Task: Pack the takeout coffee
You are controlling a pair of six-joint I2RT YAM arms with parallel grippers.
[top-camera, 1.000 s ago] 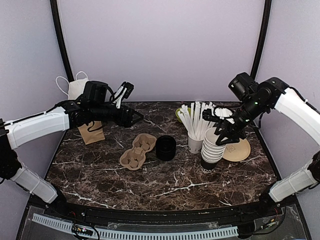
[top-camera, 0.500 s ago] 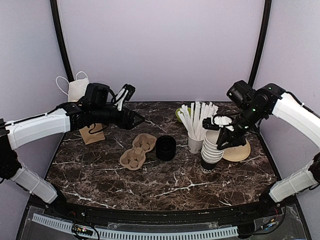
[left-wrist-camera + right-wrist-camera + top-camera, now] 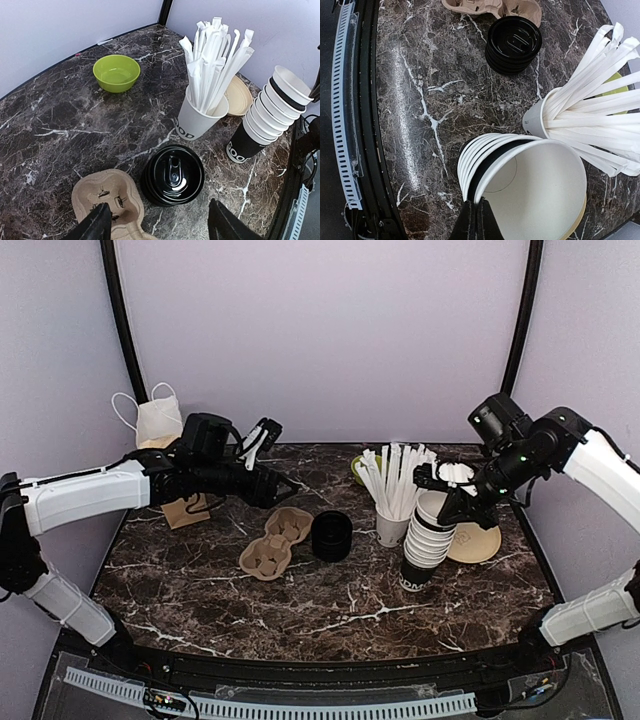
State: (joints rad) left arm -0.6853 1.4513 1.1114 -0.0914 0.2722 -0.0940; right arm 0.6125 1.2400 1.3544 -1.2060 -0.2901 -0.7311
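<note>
Now: my right claw (image 3: 476, 202) is pinched tight on the rim of the top cup (image 3: 535, 185). That cup crowns the leaning nested stack (image 3: 420, 558) at table right, just beside the straw cup (image 3: 391, 528), mouth upward and directly under me. My left claw (image 3: 160, 227) gapes, well apart, over the lids (image 3: 172, 174).

Clamps the right fingers (image 3: 469, 225), spread a second ago, shut on the rim of the topmost white-lined black paper cup (image 3: 540, 192). Tips the nested stack of black paper cups (image 3: 425, 550) a little further over and draws that top cup slightly up out of it. Swings the right wrist outward, toward the right edge of the tabletop (image 3: 330, 605). Carries the left fingers (image 3: 95, 227) rightward and lower, closer to the brown moulded-pulp cup carrier (image 3: 275, 542).
</note>
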